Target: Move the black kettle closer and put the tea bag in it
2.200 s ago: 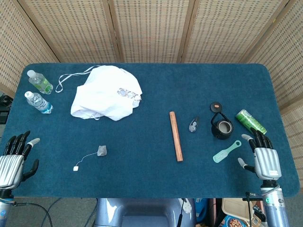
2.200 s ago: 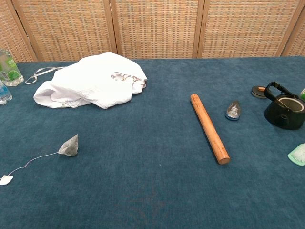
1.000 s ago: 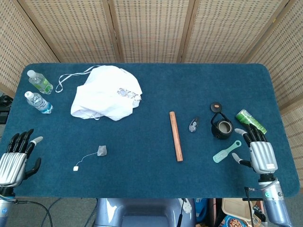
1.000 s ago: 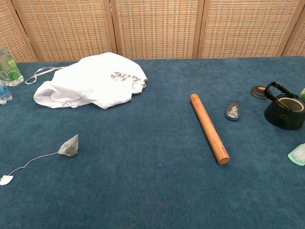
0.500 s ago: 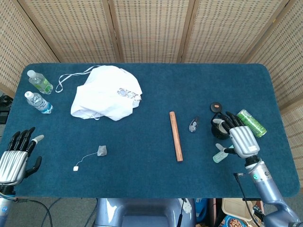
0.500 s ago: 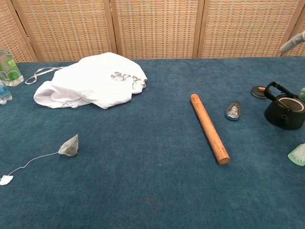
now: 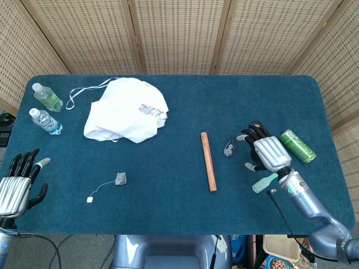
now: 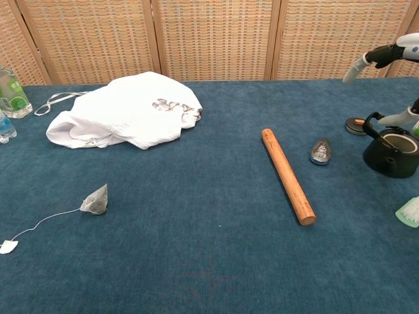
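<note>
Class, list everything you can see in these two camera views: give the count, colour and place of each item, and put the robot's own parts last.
kettle: 1, black, lid off, right side of the table, under the right hand
kettle lid: 1, black with brown knob, just behind the kettle
tea bag: 1, grey with white string and tag, front left
wooden rod: 1, brown, centre
small clear object: 1, between rod and kettle
brush: 1, pale green, front right
can: 1, green, lying far right
white cloth: 1, back left
bottles: 2, clear, far left
table: 1, blue cover
left hand: 1, front left, holds nothing
right hand: 1, above the kettle
</note>
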Motion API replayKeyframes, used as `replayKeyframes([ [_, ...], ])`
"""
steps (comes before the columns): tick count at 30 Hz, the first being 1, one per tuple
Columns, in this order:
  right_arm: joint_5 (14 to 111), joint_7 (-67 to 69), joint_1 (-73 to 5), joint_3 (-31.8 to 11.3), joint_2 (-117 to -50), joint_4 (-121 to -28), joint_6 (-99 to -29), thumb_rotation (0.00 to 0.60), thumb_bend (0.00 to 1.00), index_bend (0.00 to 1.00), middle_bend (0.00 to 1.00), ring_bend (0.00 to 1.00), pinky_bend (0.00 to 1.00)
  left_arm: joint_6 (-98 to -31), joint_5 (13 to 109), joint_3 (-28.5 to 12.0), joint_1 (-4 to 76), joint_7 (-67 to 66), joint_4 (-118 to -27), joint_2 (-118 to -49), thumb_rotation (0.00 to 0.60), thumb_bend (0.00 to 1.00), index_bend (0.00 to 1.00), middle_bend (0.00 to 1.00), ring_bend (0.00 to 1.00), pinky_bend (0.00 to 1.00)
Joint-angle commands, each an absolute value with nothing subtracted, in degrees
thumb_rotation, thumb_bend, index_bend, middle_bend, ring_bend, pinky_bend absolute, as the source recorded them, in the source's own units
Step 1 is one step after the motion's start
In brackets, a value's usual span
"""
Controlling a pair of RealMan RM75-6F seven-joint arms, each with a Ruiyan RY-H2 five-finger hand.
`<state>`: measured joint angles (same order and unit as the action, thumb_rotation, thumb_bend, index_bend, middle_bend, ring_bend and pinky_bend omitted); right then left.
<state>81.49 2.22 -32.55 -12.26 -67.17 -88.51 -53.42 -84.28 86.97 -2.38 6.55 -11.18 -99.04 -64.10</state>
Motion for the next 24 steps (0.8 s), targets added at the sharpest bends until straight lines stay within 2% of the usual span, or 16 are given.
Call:
replayKeyframes([
  [1, 80.67, 2.35, -34.03, -12.04, -67.91, -86.82, -51.65, 0.600, 0.37, 0.29, 0.25, 0.09, 0.16, -84.16, 86.87, -2.39, 6.63, -11.20, -99.00, -64.12, 0.600, 0.47, 0.18, 0.02, 0.02, 0.00],
  [24, 76.52, 4.09, -41.19, -9.61, -72.11, -73.96, -40.53, 0.600, 0.37, 0.33, 0.31, 0.09, 0.14, -83.79, 86.26, -2.34, 6.94, -12.29, -99.57, -64.04, 0.600, 0.47, 0.18, 0.02, 0.02, 0.00],
])
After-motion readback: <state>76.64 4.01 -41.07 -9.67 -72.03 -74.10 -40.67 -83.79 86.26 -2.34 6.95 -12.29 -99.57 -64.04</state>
